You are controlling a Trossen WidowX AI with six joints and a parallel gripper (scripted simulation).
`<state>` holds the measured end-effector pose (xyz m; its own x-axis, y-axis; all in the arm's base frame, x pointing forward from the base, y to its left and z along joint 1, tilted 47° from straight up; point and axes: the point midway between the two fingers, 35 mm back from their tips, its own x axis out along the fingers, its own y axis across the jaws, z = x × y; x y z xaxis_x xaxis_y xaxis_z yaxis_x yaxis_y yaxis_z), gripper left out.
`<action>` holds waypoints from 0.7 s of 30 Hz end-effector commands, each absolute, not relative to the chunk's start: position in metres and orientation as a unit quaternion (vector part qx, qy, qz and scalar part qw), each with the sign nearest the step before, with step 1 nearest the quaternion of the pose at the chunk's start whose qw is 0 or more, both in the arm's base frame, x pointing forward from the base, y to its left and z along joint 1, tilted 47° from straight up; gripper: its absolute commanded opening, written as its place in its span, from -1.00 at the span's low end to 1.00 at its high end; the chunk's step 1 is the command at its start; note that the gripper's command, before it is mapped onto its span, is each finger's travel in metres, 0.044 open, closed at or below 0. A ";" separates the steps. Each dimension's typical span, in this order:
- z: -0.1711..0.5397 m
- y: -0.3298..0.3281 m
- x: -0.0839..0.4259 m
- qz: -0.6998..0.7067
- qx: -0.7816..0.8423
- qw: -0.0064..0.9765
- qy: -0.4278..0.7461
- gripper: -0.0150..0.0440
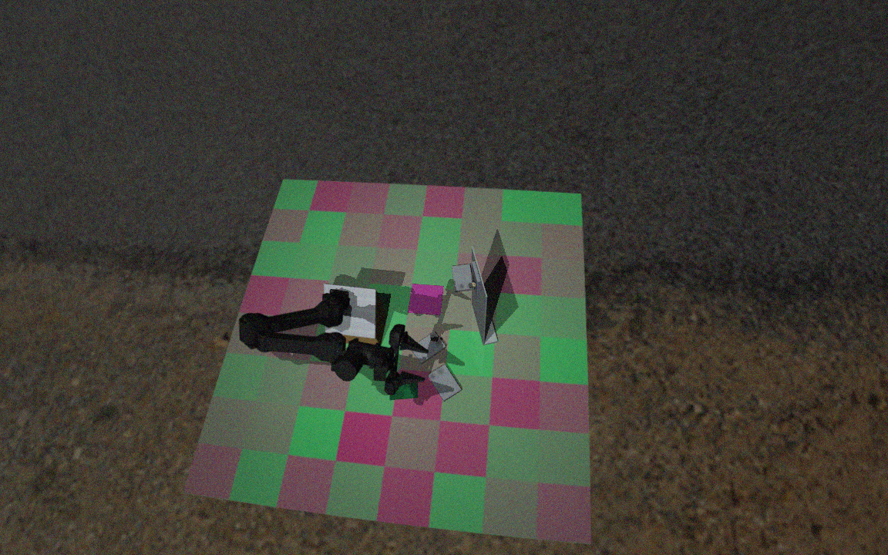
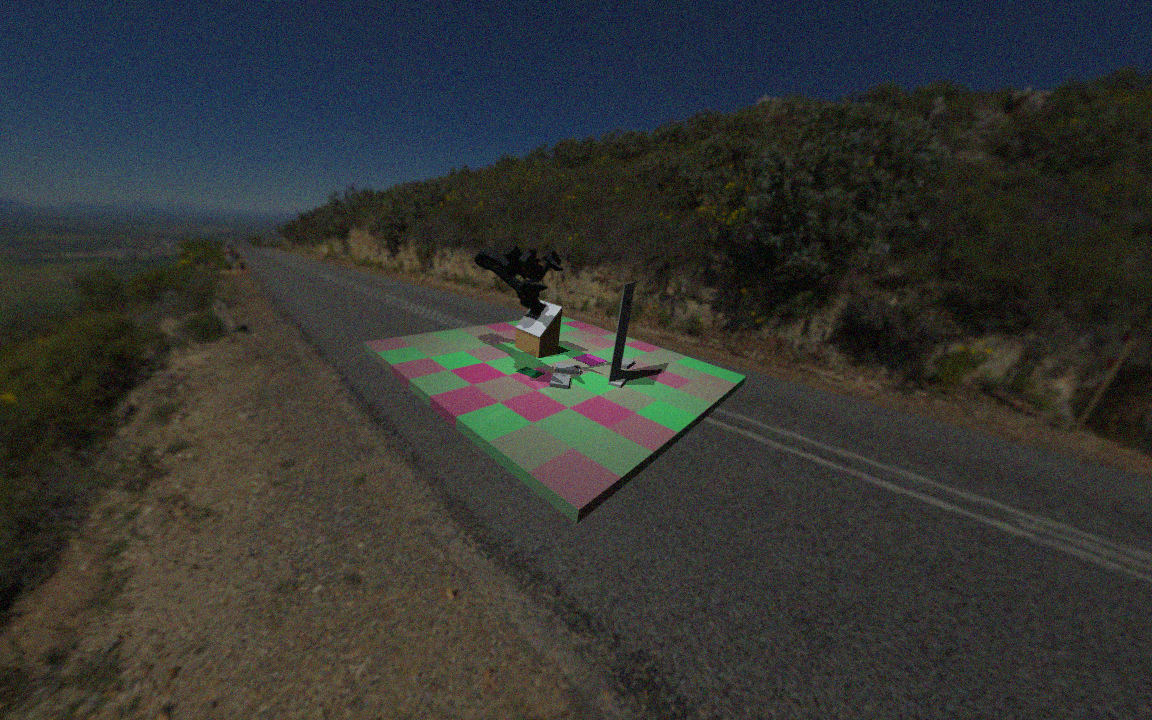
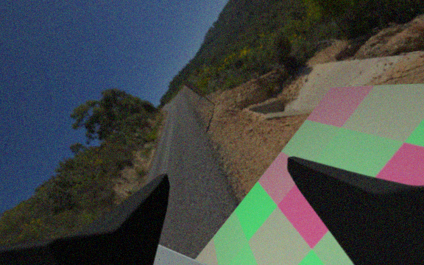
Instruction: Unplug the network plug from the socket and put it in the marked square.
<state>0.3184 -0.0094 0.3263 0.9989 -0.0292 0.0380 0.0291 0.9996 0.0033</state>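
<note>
The upright grey panel (image 1: 479, 297) (image 2: 622, 333) stands on the table, right of the arm in the top and exterior views. A tiny tan spot (image 1: 472, 284) shows at its face; I cannot tell whether this is the plug, and neither socket nor tab can be made out. A magenta patch (image 1: 426, 295) (image 2: 590, 360) lies on the table between the arm's base and the panel. It may be the marked square. My gripper (image 1: 425, 364) (image 2: 559, 260) (image 3: 228, 171) is open and empty, high above the table, to the left of the panel in the top and exterior views. No plug shows between the fingers.
Flat grey pieces (image 1: 445, 383) (image 2: 559, 380) lie below my gripper, and another grey piece (image 1: 462, 277) lies beside the panel. A small dark green patch (image 1: 403, 392) (image 2: 527, 371) is on the table. The arm stands on a white-topped box (image 1: 362, 314) (image 2: 537, 342).
</note>
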 end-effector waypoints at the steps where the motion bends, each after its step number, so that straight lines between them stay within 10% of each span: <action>1: 0.325 -0.009 0.319 -0.013 0.004 1.000 -0.017 0.78; 9: 0.247 0.025 0.335 0.060 0.122 0.988 0.072 0.06; 21: 0.126 0.078 0.313 0.127 0.310 0.909 0.246 0.04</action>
